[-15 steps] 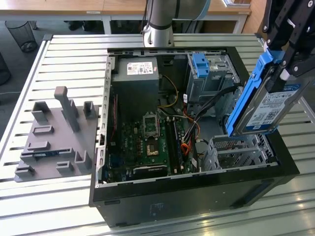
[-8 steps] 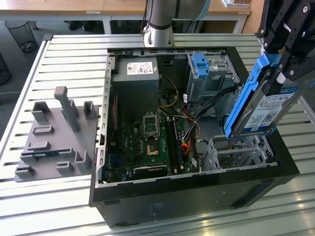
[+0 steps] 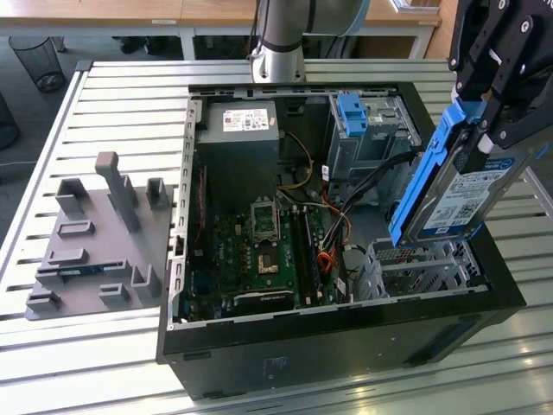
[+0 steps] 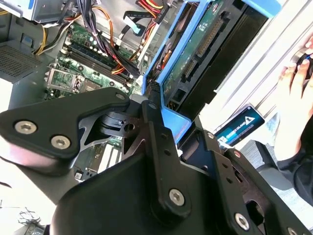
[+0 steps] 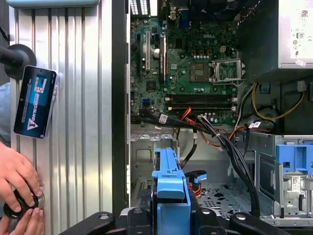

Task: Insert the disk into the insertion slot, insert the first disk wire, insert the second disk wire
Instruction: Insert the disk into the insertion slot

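In the exterior view my gripper (image 3: 480, 138) hangs over the right end of the open computer case (image 3: 285, 337), shut on the disk (image 3: 462, 194). The disk is a silver-grey drive with a white label in a bright blue frame (image 3: 423, 173). It is tilted steeply, its lower end just above the insertion slot (image 3: 419, 268), a low perforated silver cage. In the first wrist view the blue frame (image 5: 171, 183) points down at the cage wall (image 5: 144, 154). In the second wrist view a black finger (image 4: 154, 115) presses on the frame (image 4: 178, 122). Black and orange cables (image 3: 333, 233) lie loose beside the cage; which are the disk wires I cannot tell.
A taller grey bay with a blue tab (image 3: 356, 117) stands behind the cage. The power supply (image 3: 238, 138) and the motherboard (image 3: 259, 251) take up the case's left part. A grey fixture plate (image 3: 95, 242) lies on the slatted table. A person's hands (image 5: 19, 188) and a phone (image 5: 34, 100) are beside the case.
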`<control>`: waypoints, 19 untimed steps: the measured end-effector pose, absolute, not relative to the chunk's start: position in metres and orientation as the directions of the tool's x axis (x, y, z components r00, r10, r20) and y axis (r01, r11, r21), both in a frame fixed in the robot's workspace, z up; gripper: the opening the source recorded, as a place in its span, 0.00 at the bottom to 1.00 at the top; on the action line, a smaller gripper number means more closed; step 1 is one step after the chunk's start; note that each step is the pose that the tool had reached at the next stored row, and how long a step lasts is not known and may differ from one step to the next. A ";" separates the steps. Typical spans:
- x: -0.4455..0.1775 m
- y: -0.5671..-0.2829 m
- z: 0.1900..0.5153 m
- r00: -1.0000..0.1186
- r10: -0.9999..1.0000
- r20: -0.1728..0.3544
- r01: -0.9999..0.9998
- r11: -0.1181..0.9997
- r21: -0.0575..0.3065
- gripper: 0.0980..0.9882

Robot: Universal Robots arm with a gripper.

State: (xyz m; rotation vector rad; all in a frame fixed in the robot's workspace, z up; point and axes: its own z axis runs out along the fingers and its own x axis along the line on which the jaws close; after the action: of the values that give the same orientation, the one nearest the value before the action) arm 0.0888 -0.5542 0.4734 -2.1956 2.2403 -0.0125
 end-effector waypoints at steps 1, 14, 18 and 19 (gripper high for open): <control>0.088 -0.554 0.473 -0.020 -1.000 0.002 -1.000 0.020 -0.009 0.30; 0.084 -0.554 0.455 -0.012 -1.000 0.002 -1.000 0.012 -0.009 0.30; 0.084 -0.554 0.451 -0.011 -1.000 0.002 -1.000 0.011 -0.009 0.30; 0.084 -0.554 0.450 -0.011 -1.000 0.002 -1.000 0.011 -0.009 0.30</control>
State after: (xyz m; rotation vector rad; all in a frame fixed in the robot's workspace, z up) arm 0.0835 -0.5536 0.4503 -2.2056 2.2304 -0.0118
